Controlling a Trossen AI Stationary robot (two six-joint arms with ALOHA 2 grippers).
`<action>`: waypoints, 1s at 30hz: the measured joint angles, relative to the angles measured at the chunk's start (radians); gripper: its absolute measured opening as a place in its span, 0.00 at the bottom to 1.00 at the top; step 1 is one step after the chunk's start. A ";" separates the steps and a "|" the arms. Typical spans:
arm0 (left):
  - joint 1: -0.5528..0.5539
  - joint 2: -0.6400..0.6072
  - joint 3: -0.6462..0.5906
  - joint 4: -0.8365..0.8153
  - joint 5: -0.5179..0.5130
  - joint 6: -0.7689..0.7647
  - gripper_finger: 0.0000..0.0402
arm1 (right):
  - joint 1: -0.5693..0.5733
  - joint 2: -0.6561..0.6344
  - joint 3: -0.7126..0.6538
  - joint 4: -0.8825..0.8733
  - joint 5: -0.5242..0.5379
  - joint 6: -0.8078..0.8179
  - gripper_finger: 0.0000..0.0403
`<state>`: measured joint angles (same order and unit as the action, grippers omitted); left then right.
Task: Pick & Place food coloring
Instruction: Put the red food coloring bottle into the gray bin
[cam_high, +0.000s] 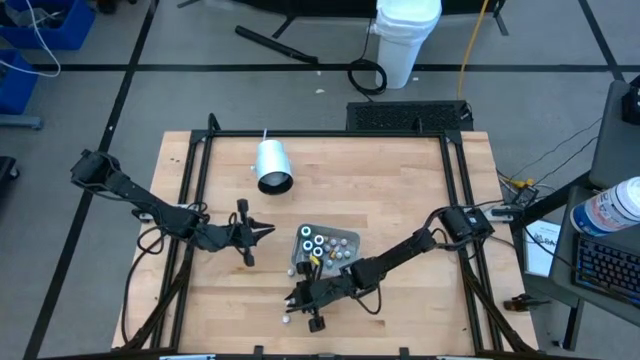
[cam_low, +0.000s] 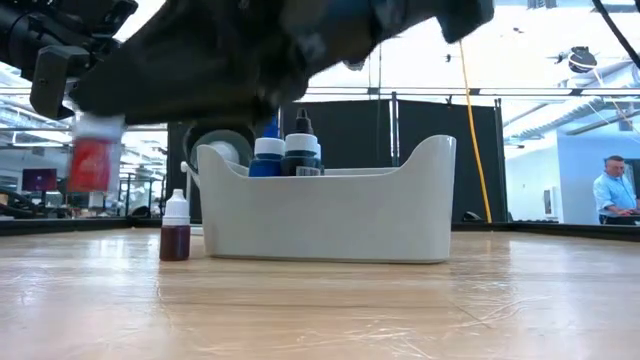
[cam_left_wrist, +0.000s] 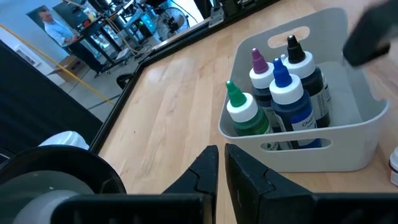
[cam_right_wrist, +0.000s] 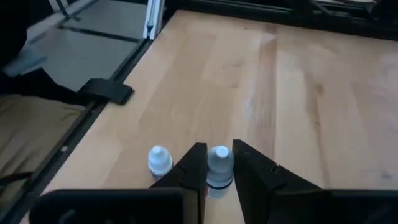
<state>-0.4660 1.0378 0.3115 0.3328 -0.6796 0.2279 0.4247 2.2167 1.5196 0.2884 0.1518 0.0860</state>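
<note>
A light grey tray (cam_high: 347, 239) near the table's middle holds several food coloring bottles (cam_left_wrist: 283, 99) standing upright with green, purple, blue and black tops. My right gripper (cam_right_wrist: 221, 171), just near-left of the tray, is shut on a small red food coloring bottle (cam_low: 92, 162). A second small bottle (cam_low: 175, 229) with dark red liquid and a white cap (cam_right_wrist: 160, 160) stands upright on the table next to it. My left gripper (cam_high: 266, 230) hovers shut and empty to the left of the tray. My right gripper pinches the small red bottle between its two fingers (cam_right_wrist: 194, 167), on its upper part by the white cap (cam_right_wrist: 219, 157). The fingers reach in from the table's right, slanting down. The bottle hangs upright below them, lifted clear of the table (cam_low: 92, 185).
A white cup (cam_high: 272, 166) lies on its side toward the far left of the table. Black frame rails (cam_high: 190, 200) run along the table's left and right edges. A person (cam_low: 610, 190) stands in the room beyond the table.
</note>
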 joint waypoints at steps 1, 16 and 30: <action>0.000 0.000 0.000 0.000 0.000 0.000 0.09 | 0.000 -0.016 0.000 -0.018 0.001 0.000 0.13; 0.000 0.000 0.000 -0.023 0.000 -0.013 0.09 | 0.002 -0.313 0.000 -0.333 0.035 -0.041 0.13; 0.000 0.000 0.000 -0.056 -0.001 -0.017 0.09 | 0.009 -0.492 -0.001 -0.442 0.032 -0.137 0.13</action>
<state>-0.4660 1.0374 0.3115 0.2773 -0.6804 0.2111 0.4341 1.7248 1.5188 -0.1532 0.1835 -0.0508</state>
